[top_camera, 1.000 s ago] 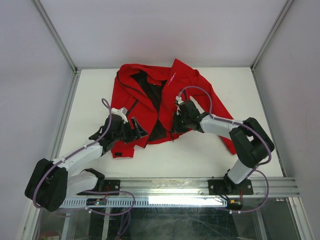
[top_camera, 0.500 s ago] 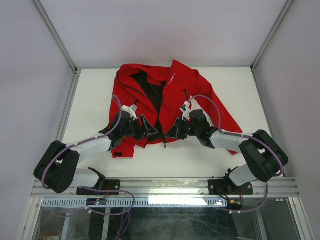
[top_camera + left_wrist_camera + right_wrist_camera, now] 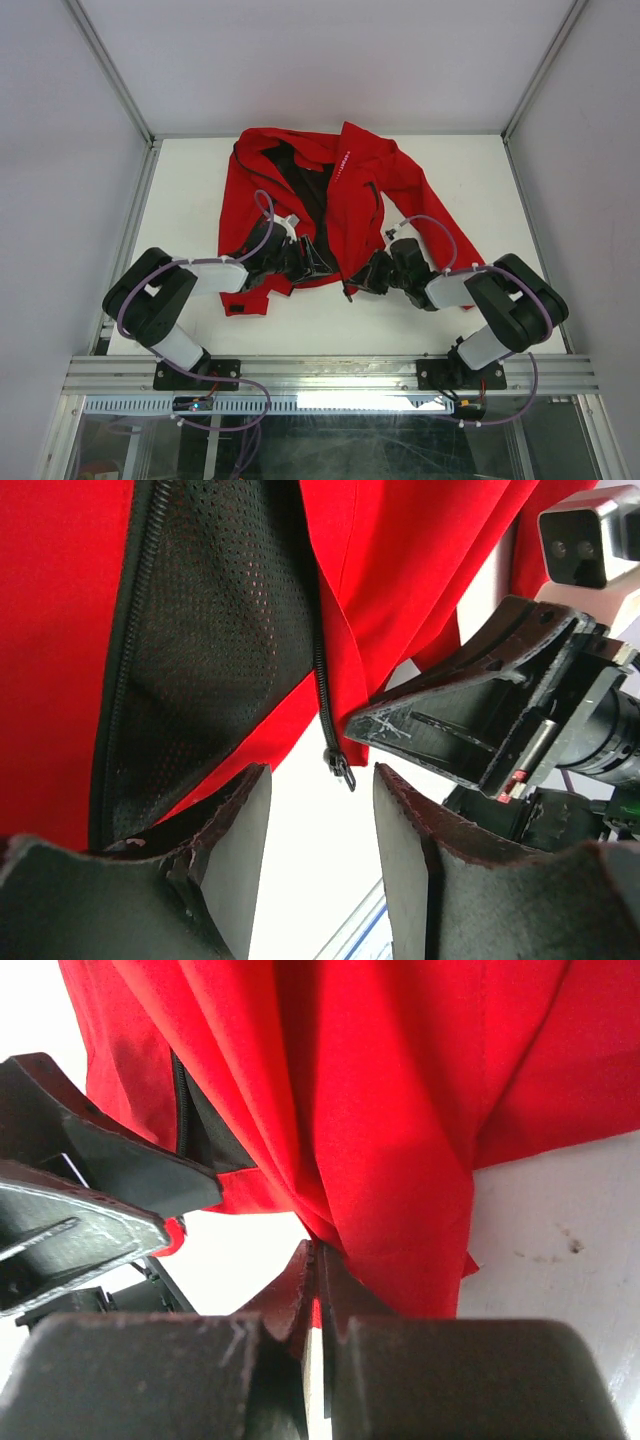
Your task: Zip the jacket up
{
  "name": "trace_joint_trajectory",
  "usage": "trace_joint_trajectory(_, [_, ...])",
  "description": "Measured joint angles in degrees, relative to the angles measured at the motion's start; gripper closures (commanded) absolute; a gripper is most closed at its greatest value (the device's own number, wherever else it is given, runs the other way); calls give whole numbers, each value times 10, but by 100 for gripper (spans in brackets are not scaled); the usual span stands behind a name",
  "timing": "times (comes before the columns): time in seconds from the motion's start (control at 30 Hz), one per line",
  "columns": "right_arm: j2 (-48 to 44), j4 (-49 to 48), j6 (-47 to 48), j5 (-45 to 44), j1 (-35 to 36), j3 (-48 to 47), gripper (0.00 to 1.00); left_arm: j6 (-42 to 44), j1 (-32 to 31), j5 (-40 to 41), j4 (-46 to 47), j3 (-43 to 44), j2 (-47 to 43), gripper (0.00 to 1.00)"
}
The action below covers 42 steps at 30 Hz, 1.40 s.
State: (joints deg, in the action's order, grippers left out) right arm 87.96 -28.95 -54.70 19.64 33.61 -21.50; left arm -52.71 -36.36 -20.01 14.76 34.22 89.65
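**While the jacket (image 3: 345,190) lies unzipped, both grippers sit at its near hem**

As I read the top view, the red jacket is spread on the white table (image 3: 180,220). Its collar is at the far side and its hem is toward the arm bases. The front is open, with the black mesh lining (image 3: 215,630) showing down the middle.

Both arms reach in low and come together at the near edge of that opening, the left from the left and the right from the right.

On my left wrist feed, the left gripper (image 3: 318,792) has its fingers spread apart with nothing between the pads. The zipper pull (image 3: 338,766) hangs at the bottom end of the dark zipper track (image 3: 320,670), just beyond the gap between the fingertips. I cannot tell whether either finger touches it. The other arm's gripper is close by on the right of this view.

On my right wrist feed, the right gripper (image 3: 318,1260) has its fingers pressed almost together. A fold of the jacket's red front edge runs down into the tips, so I read it as pinching the fabric at the hem. The white table shows beneath and to the right of that fold.
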Motion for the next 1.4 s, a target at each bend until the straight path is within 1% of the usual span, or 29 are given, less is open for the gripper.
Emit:
trace_joint_trajectory(0.23, [-7, -25, -11, 49, -11, 2, 100, -1, -8, -3, 10, 19, 29, 54])
trace_joint_trajectory(0.37, [-46, -22, -13, 62, -11, -3, 100, -3, -8, -5, 16, 19, 29, 59])
trace_joint_trajectory(0.5, [-84, -21, -13, 66, -11, -12, 100, -8, -8, -12, 24, 18, 29, 61])
trace_joint_trajectory(0.73, [-97, -9, -13, 66, -11, -14, 100, -40, -8, -32, 89, -1, 28, 62])
trace_joint_trajectory(1.03, [-97, -3, -12, 67, -11, -14, 100, -93, -7, -28, 142, -40, 0, 63])
trace_joint_trajectory(1.23, [-98, -2, -12, 68, -11, -14, 100, -114, -7, -31, 172, -40, 5, 72])
trace_joint_trajectory(1.4, [-99, 0, -11, 68, -11, -14, 100, -120, -7, -35, 183, -34, 27, 77])
